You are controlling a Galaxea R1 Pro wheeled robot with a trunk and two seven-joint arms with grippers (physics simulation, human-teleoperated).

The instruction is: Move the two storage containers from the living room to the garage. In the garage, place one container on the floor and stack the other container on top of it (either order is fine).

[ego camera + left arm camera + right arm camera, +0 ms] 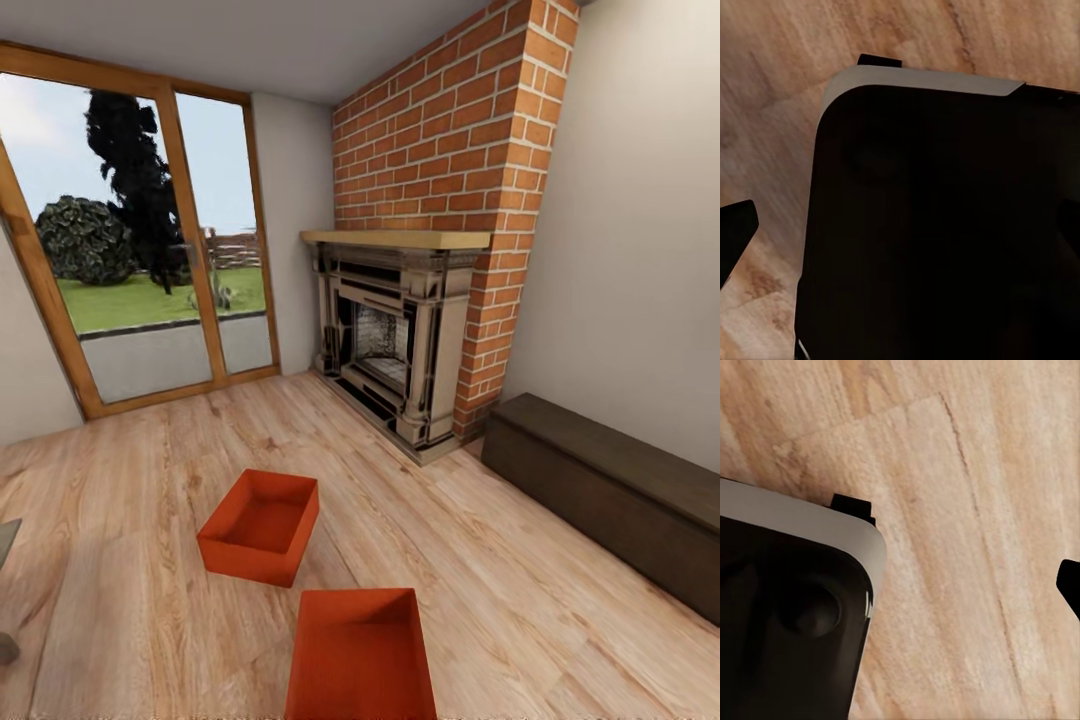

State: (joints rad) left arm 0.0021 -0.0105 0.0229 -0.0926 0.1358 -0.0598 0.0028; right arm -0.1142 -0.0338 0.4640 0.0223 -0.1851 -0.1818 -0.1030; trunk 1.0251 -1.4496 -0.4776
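Storage containers: two red-orange open-top bins lie on the light wood-plank floor (520,600) of the living room, the far bin (260,525) near mid-floor, the near bin (362,655) just beside it at the lower edge of the head view, apart and empty. Beyond stand the fireplace (395,335), the brick chimney (450,130) and the glass doors (135,240); a dark bench (610,490) lines the right wall. Both wrist views show dark robot body over planks; jaw state cannot be told.

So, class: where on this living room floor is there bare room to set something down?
Bare planks lie between the farther container and the glass doors, and between the nearer container and the bench. It is tight between the two containers.
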